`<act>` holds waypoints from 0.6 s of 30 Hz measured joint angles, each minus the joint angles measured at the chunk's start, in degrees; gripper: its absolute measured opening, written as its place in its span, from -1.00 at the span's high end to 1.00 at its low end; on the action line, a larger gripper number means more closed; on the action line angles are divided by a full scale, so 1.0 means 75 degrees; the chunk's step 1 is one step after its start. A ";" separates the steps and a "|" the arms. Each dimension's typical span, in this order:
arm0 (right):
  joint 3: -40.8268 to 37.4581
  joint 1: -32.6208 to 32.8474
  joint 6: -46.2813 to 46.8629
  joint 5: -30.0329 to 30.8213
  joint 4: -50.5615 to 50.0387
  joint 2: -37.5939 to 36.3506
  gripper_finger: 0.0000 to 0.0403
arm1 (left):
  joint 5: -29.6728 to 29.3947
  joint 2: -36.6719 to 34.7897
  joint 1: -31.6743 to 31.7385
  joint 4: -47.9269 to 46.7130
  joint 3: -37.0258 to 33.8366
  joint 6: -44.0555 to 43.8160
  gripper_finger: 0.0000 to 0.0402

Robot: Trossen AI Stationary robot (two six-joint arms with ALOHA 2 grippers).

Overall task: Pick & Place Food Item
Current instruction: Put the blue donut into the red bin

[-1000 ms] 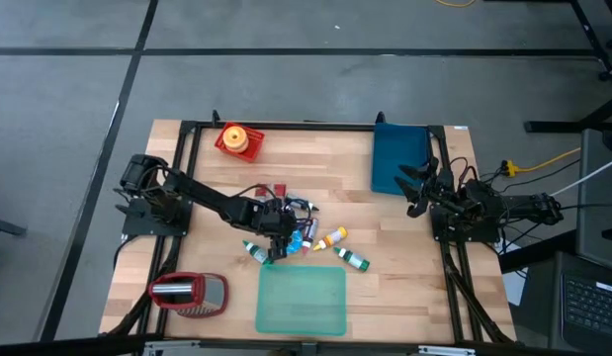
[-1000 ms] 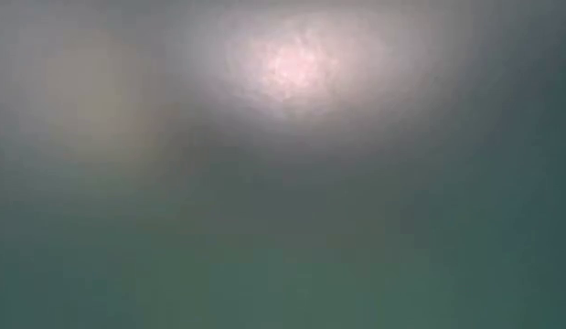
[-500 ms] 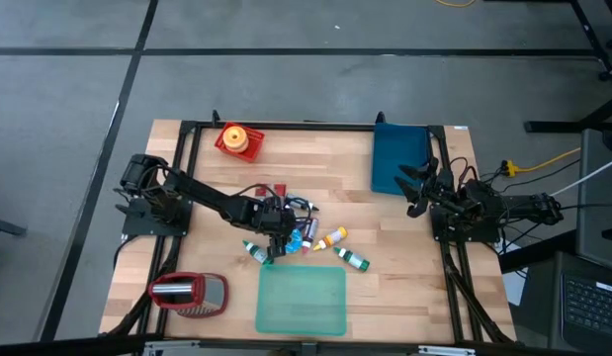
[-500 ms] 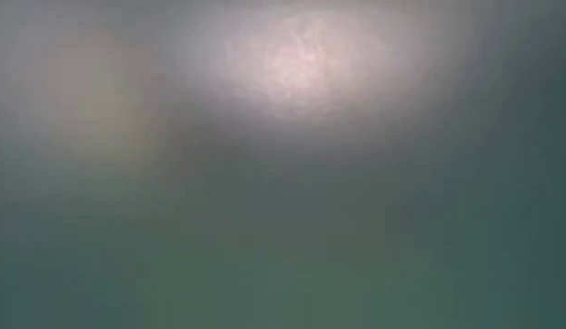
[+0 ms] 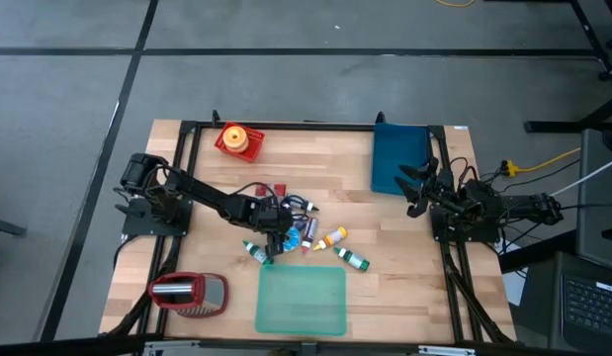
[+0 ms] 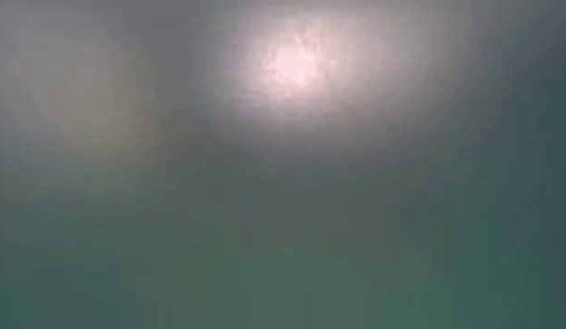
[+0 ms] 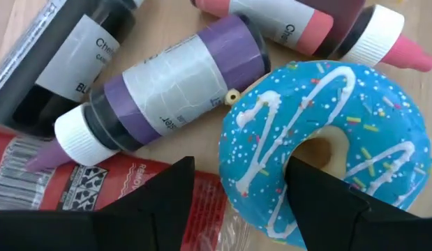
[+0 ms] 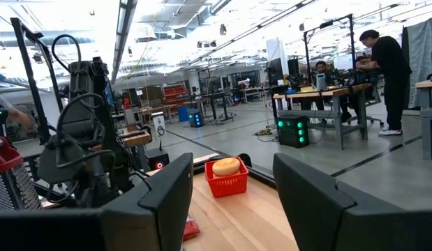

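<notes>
A blue-iced doughnut (image 7: 341, 132) with white stripes and sprinkles lies flat on the wooden table among small bottles, mid-table (image 5: 292, 238). My left gripper (image 7: 240, 164) (image 5: 276, 233) slants down over it, open. One finger (image 7: 320, 202) stands in the doughnut's hole. The other finger (image 7: 163, 206) stands outside the ring, over a red packet (image 7: 76, 188). My right gripper (image 8: 233, 202) (image 5: 416, 188) waits open at the table's right side, holding nothing. My left gripper straddles the near side of the doughnut's ring (image 7: 250, 188), slanting down from the table's left. One finger is in the hole and one is outside. I cannot tell whether either finger touches the doughnut, which lies flat on the table.
A purple-labelled bottle (image 7: 167, 90), a pink one (image 7: 306, 24) and a black one (image 7: 55, 63) crowd the doughnut. Farther off are a yellow bottle (image 5: 330, 237), a green mat (image 5: 301, 300), a red basket (image 5: 236, 138), a blue tray (image 5: 399, 158) and a red-grey object (image 5: 187, 294).
My left gripper has sunk a little toward the doughnut and shifted slightly toward the table's left. The doughnut and bottles have stayed where they were.
</notes>
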 joint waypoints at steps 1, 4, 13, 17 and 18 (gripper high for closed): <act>0.0000 0.0000 0.0000 0.0000 0.0000 0.0002 -0.01 | 0.0010 0.0000 0.0004 0.0043 -0.0003 0.0030 -0.04; 0.0000 0.0000 0.0000 0.0000 0.0001 0.0001 -0.01 | 0.0059 0.0000 0.0004 0.0254 -0.0011 0.0149 0.04; 0.0000 -0.0001 0.0000 0.0000 -0.0001 0.0001 -0.01 | 0.1039 0.0009 0.0007 0.1165 0.0014 0.0343 0.72; 0.0000 -0.0001 0.0000 0.0000 -0.0004 0.0002 -0.01 | 0.1118 0.0009 0.0007 0.1273 0.0264 0.0514 0.94; 0.0000 -0.0001 0.0000 0.0000 -0.0004 0.0002 -0.01 | 0.1118 -0.0020 0.0007 0.1268 0.0330 0.0578 0.95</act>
